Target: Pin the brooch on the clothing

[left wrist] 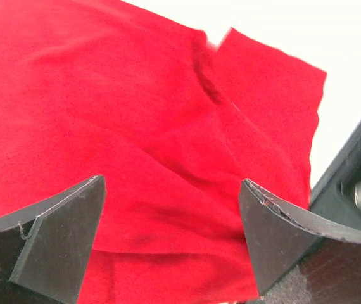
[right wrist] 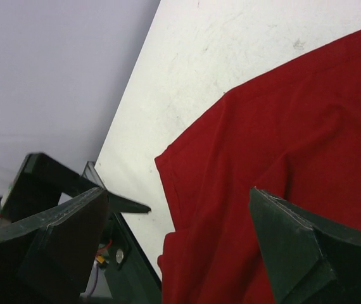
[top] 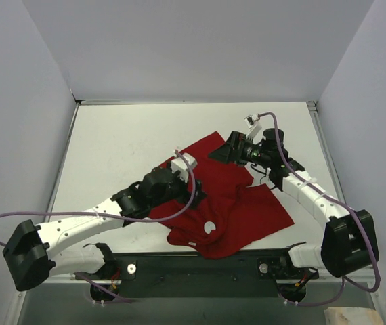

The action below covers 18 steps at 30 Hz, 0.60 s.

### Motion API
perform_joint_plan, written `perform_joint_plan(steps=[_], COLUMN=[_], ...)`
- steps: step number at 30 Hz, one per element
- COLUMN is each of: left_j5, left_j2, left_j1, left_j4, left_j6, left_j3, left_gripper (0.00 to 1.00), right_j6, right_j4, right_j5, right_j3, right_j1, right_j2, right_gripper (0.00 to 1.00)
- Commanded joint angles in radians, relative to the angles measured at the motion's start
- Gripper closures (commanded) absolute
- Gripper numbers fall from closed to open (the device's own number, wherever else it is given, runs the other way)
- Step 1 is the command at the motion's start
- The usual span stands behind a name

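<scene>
The red T-shirt [top: 230, 203] lies crumpled on the white table, with its neck opening [top: 210, 227] and a small white label [top: 191, 241] near the front edge. The brooch shows in no view. My left gripper [top: 194, 195] is open and empty well above the shirt's middle; in the left wrist view [left wrist: 172, 190] only red fabric [left wrist: 136, 114] lies between its fingers. My right gripper [top: 221, 152] is open and empty over the shirt's far corner; in the right wrist view [right wrist: 179, 193] it hangs above the shirt's edge [right wrist: 294, 126].
The white table [top: 125, 142] is walled at the left, right and back. The black base rail [top: 200, 267] runs along the near edge, close to the shirt's front hem, and also shows in the left wrist view [left wrist: 351, 177] and the right wrist view [right wrist: 130, 272].
</scene>
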Motion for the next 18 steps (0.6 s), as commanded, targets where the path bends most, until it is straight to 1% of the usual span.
perform_joint_plan(steps=[1, 3, 4, 5, 6, 7, 8, 10, 11, 12, 15, 16, 18], left_j5=[-0.007, -0.008, -0.007, 0.015, 0.029, 0.047, 0.103, 0.166, 0.2, 0.214, 0.214, 0.213, 0.194], left_j2=[-0.069, -0.093, -0.099, -0.11, -0.115, -0.116, -0.116, -0.11, -0.103, -0.101, -0.083, -0.078, -0.06], left_j1=[0.163, 0.219, 0.257, 0.329, 0.373, 0.418, 0.519, 0.611, 0.697, 0.728, 0.832, 0.849, 0.881], left_j4=[0.018, -0.027, -0.038, -0.069, -0.086, -0.127, -0.15, -0.195, -0.21, -0.221, -0.285, -0.316, -0.351], left_j6=[-0.187, -0.259, -0.284, -0.339, -0.371, -0.403, -0.471, -0.522, -0.56, -0.565, -0.565, -0.56, -0.543], left_j3=[0.029, 0.006, -0.003, -0.026, -0.038, -0.047, -0.061, -0.109, -0.126, -0.158, -0.181, -0.187, -0.181], left_gripper=[0.05, 0.05, 0.05, 0.05, 0.05, 0.05, 0.05, 0.05, 0.04, 0.04, 0.03, 0.03, 0.03], right_j6=[-0.033, -0.072, -0.091, -0.108, -0.161, -0.183, -0.201, -0.234, -0.237, -0.241, -0.261, -0.268, -0.263], right_j4=[-0.101, -0.181, -0.265, -0.306, -0.358, -0.482, -0.532, -0.625, -0.644, -0.672, -0.716, -0.751, -0.784], right_j5=[0.016, 0.065, 0.082, 0.101, 0.122, 0.188, 0.231, 0.314, 0.344, 0.369, 0.473, 0.486, 0.504], right_j3=[0.118, 0.167, 0.233, 0.265, 0.313, 0.36, 0.449, 0.515, 0.57, 0.595, 0.71, 0.741, 0.82], right_j1=[-0.01, -0.01, -0.008, -0.008, 0.001, 0.006, 0.01, 0.01, 0.009, 0.009, 0.003, -0.005, -0.011], right_j2=[0.053, 0.11, 0.133, 0.182, 0.211, 0.242, 0.297, 0.349, 0.389, 0.409, 0.5, 0.554, 0.605], right_gripper=[0.0, 0.0, 0.0, 0.0, 0.0, 0.0, 0.0, 0.0, 0.0, 0.0, 0.0, 0.0, 0.0])
